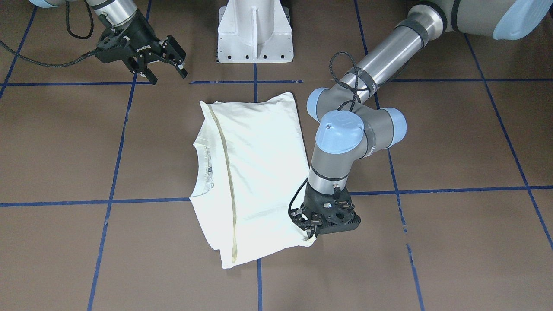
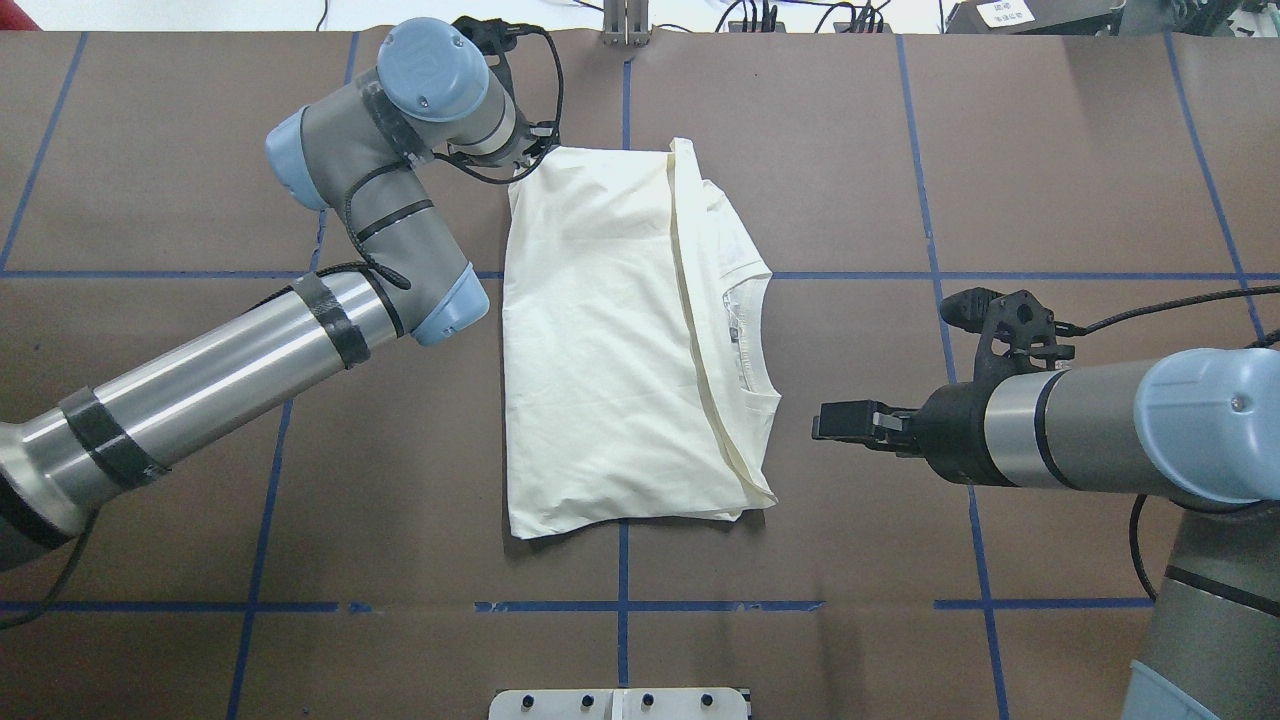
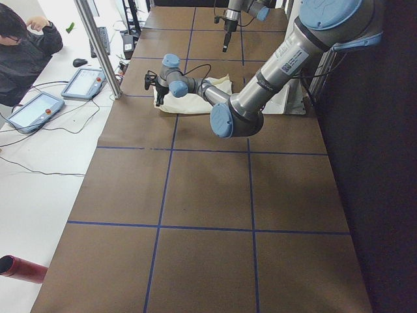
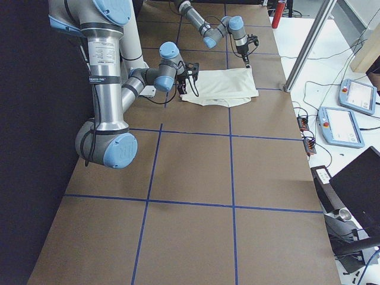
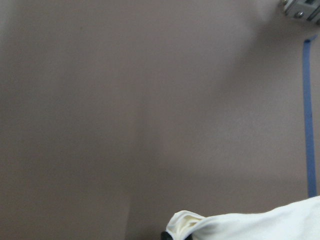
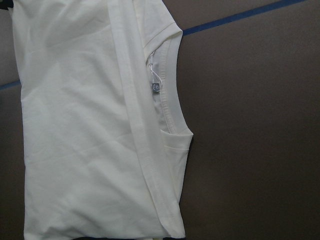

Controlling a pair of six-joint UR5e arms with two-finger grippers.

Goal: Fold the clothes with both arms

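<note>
Grips one corner of the shirt (image 1: 259, 172) with the left pincer (image 1: 312, 235), jaws apparently closed on a small pucker of cloth. Holds the right pincer (image 1: 167, 74) wide open and empty, off the collar side, not touching. Risks lifting only the top layer and spilling the fold with a one-corner pull: thin, limp cotton on the smooth brown worktop (image 1: 453, 242). Lies flat mid-worktop, cream, softly creased, roughly rectangular, crossed by a stitched hem band (image 1: 227, 172).

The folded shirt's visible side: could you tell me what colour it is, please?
Plain cream-white, no print showing on the shirt; best seen in the overhead view.
</note>
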